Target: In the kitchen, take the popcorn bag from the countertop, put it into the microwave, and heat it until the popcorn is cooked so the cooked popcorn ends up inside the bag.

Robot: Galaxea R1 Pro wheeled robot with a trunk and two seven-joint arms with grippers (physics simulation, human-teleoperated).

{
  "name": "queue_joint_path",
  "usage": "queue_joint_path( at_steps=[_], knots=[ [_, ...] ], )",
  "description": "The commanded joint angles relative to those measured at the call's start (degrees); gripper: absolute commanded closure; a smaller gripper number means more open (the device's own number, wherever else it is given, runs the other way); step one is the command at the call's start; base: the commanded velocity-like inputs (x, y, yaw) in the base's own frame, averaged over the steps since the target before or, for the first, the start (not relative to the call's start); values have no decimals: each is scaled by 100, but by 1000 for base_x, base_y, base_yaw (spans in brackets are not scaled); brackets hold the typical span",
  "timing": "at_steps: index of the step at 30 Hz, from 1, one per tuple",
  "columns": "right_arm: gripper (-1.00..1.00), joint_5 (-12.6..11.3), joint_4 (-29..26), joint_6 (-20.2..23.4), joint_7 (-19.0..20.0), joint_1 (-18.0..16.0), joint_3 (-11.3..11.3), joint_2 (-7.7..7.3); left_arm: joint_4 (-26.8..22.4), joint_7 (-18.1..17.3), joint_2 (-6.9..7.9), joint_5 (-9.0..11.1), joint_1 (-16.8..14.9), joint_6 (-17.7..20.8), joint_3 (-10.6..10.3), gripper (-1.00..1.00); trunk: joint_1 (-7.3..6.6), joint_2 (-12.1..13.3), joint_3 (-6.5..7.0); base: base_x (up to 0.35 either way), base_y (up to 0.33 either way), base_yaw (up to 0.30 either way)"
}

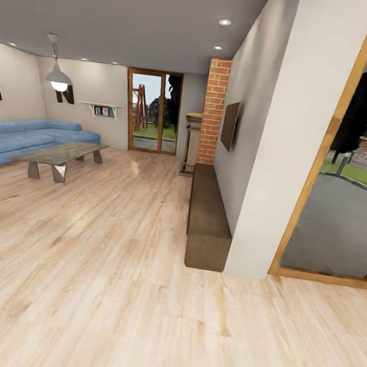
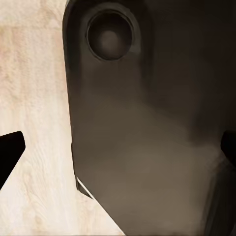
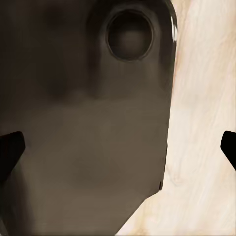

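Still in transit through a living room, no kitchen reached, by the look of it; popcorn bag, microwave and desk nowhere visible from here, so whereabouts impossible to tell.

Biggest risk, judged from the layout: clipping the white pillar while steering past it, since it juts into the wood floor straight ahead. Could also mistake the glass door just right of the pillar for a way through; leads outdoors to pavement and lawn, not to a kitchen. Another glass door far beyond the pillar, same trap.

Low brown bench hugging the wall just left of the pillar: easy to catch with the base, being low and dark. Brick column behind the bench, farther from the pillar. Blue sofa and stone coffee table well left of the pillar, leaving a wide lane of floor between. Pendant lamp above that table, harmless.

Left jaws spread, dark tips at opposite edges of the wrist view, nothing pinched, a dark robot body panel close beyond. Right jaws likewise spread and empty.
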Motion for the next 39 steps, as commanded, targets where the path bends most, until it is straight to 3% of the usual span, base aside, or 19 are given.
queue_joint_path(
  at_steps=[1,9,19,29,30,31,39],
  knots=[
    [-100,0,0,0,0,-1,0,0,0,0,0,0,-1,0,0,-100,0,-2,-3,0,0,0],
    [-100,22,-162,93,-12,-161,26,-80,-17,-35,-155,-7,82,27,-10,-100,0,-2,-3,0,0,0],
    [-100,12,-468,123,-26,-198,26,-123,-35,-10,-176,17,84,26,11,-100,0,-2,-3,-246,0,-185],
    [-100,-47,-702,43,-36,-329,-163,-439,-131,-6,-108,-1,-121,-68,26,-100,0,-2,-3,-281,0,-299],
    [-100,-49,-863,25,-36,-331,-291,-754,-134,-1,-106,-4,-198,-72,23,-100,0,-2,-3,-57,0,-300],
    [-100,-51,-888,-38,-35,-333,-381,-813,-138,1,-96,-7,-241,-76,15,-100,0,-2,-3,-23,0,-300],
    [-100,-53,-919,-147,-35,-336,-448,-895,-136,-9,-108,-24,-261,-424,-17,-100,0,-2,-3,-4,0,-300]
  ],
)
